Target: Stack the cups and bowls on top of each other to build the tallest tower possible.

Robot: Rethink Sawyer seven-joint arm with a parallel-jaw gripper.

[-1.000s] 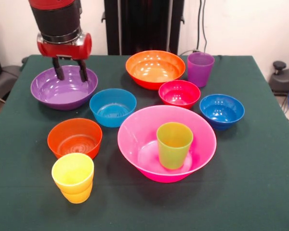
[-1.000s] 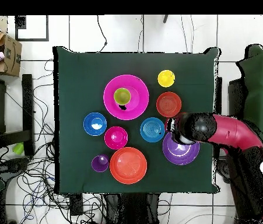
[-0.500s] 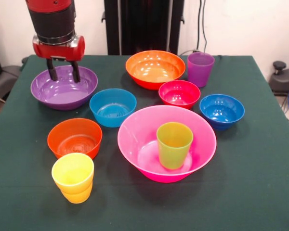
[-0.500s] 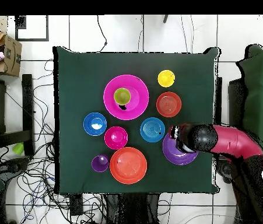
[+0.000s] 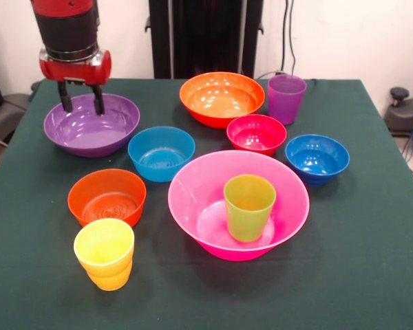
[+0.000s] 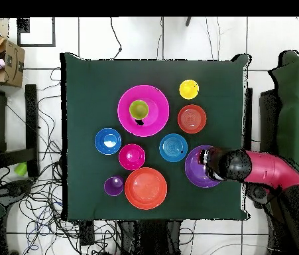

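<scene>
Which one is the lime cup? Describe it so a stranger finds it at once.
Start at the big pink bowl, the widest dish, at the table's near middle in the front view. The lime cup stands upright inside it. The yellow cup and purple cup stand on the cloth instead.

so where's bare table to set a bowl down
Free: the front strip of the table right of the yellow cup, and the right side beyond the dark blue bowl. The middle is crowded, bowls packed close around the pink bowl.

Front camera faces the robot across the table (image 5: 372,275), overhead looks straight down, both share it
</scene>
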